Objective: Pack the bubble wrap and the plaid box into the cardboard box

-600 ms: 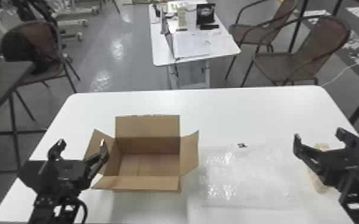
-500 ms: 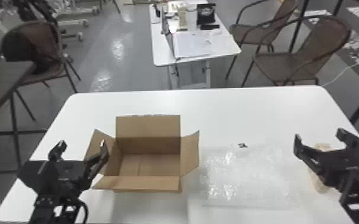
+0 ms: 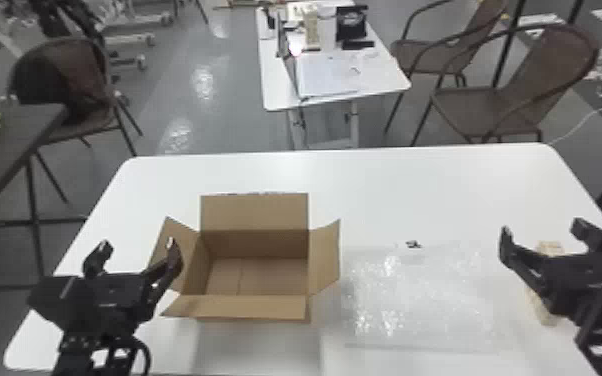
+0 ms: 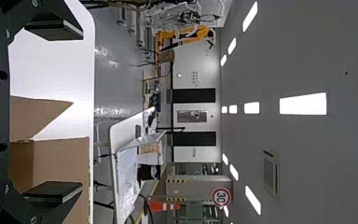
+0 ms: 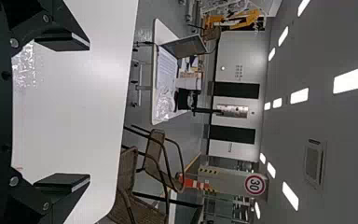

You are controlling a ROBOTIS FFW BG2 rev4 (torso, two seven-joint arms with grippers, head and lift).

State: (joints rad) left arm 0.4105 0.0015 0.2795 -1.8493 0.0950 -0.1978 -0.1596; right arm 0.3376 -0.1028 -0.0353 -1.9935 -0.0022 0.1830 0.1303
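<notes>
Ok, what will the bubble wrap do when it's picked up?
The bubble wrap looks thin and see-through, so it would probably droop and feel light. Lying flat on the table, it may be tricky to pinch.

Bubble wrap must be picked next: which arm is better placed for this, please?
Probably the right. The right gripper is open, just to the right of the bubble wrap. The left gripper, also open, is left of the box, so the box stands between it and the wrap.
</notes>
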